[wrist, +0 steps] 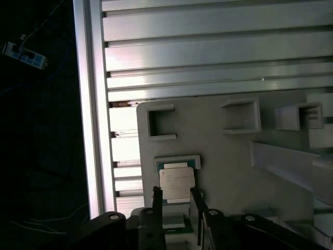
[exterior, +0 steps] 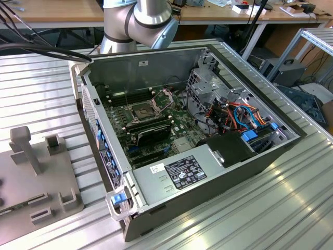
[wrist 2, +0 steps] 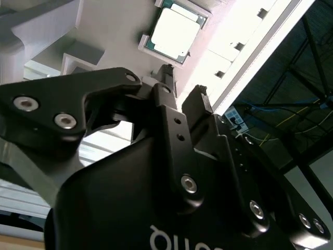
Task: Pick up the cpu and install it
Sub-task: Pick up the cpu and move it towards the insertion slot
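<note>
The cpu (wrist: 177, 184) is a small square chip with a pale silvery face, lying flat in a shallow framed pocket of a grey fixture plate (wrist: 223, 161). It also shows in the second wrist view, the cpu (wrist 2: 174, 31) sitting beyond the fingertips. My gripper (wrist: 177, 202) hovers over the chip's near edge, open, with one black finger on either side and nothing held between them. In the second wrist view the gripper (wrist 2: 183, 83) is apart from the chip. The green motherboard (exterior: 179, 122) lies in the open computer case, its dark socket (exterior: 144, 110) uncovered with the metal frame (exterior: 162, 98) hinged up.
The fixture plate (exterior: 31, 182) carries raised grey brackets and an upright post at the exterior view's left. The case walls (exterior: 145, 65), a power supply (exterior: 177, 174), a long black card (exterior: 151, 133) and bundled cables (exterior: 239, 117) crowd around the socket. A ribbed aluminium table (exterior: 250, 219) lies underneath.
</note>
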`<state>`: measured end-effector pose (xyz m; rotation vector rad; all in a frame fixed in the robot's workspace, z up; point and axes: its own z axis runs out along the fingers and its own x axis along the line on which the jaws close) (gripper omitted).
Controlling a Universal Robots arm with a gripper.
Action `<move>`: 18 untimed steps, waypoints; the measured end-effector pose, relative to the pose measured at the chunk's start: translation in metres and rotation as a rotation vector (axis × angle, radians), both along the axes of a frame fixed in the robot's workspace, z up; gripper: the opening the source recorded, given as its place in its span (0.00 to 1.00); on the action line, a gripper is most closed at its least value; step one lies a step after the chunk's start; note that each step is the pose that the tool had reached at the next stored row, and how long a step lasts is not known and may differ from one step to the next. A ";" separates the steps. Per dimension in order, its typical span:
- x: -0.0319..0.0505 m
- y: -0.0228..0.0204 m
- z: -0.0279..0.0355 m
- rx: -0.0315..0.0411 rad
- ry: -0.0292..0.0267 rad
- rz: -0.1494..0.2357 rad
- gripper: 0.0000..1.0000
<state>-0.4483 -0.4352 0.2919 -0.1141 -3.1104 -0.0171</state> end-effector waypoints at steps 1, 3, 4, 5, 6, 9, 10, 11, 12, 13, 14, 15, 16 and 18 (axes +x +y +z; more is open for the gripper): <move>0.0000 0.0000 0.0000 0.0000 0.0000 0.000 0.42; 0.0000 0.0000 0.0000 0.0000 0.0000 0.000 0.48; 0.0000 0.0000 0.0000 0.0000 0.0000 0.000 0.54; 0.0000 0.0000 0.0000 0.0000 0.0000 0.000 0.54; 0.0000 0.0000 -0.0001 0.0000 0.0000 0.000 0.54; 0.0000 0.0000 -0.0037 0.0000 -0.0001 0.000 0.54; 0.0000 0.0000 -0.0054 0.0001 -0.0001 0.000 0.54; 0.0000 0.0000 -0.0070 0.0000 0.0000 0.000 0.54; 0.0000 0.0000 -0.0099 0.0000 0.0000 0.000 0.54; 0.0000 0.0000 -0.0116 0.0000 -0.0001 0.000 0.54; 0.0000 0.0000 -0.0130 0.0000 0.0000 0.000 0.54; 0.0000 0.0000 -0.0154 0.0000 0.0000 0.000 0.54; 0.0000 0.0000 -0.0165 0.0000 0.0000 0.000 0.54; 0.0000 0.0000 -0.0186 0.0000 -0.0001 0.000 0.54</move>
